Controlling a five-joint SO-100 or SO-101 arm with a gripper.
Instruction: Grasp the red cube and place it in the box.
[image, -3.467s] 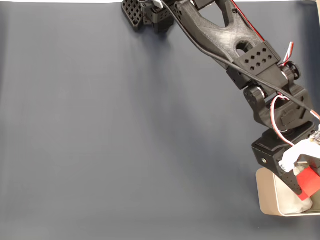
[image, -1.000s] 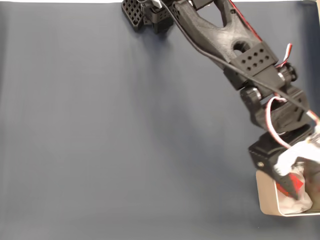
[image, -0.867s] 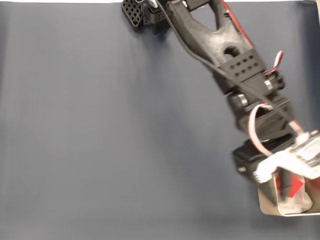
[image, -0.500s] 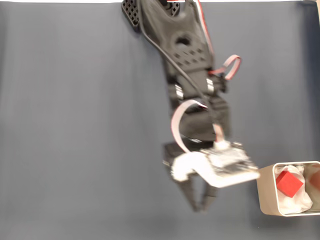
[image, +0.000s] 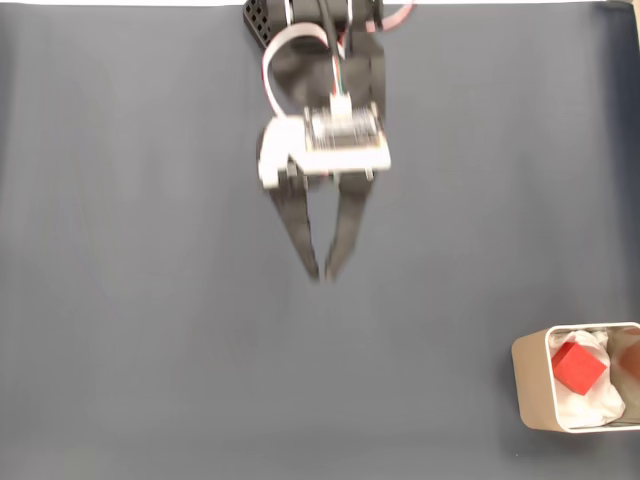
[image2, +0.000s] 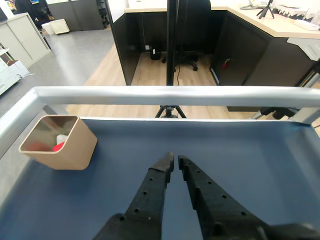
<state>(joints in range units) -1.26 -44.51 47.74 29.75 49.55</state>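
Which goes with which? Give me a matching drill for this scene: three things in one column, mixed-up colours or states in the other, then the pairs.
Things:
1. cube
2. box
3. fingers

Descriptions:
A. black, tips nearly together
B. red, lying on white lining
C. tan, at the mat's edge

Pairs: 1-B, 2-C, 3-A

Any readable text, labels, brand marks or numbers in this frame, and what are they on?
None can be read.
The red cube shows plain faces.
The box shows plain walls in both views.
The circuit board above the claw is too blurred for any print to be made out.
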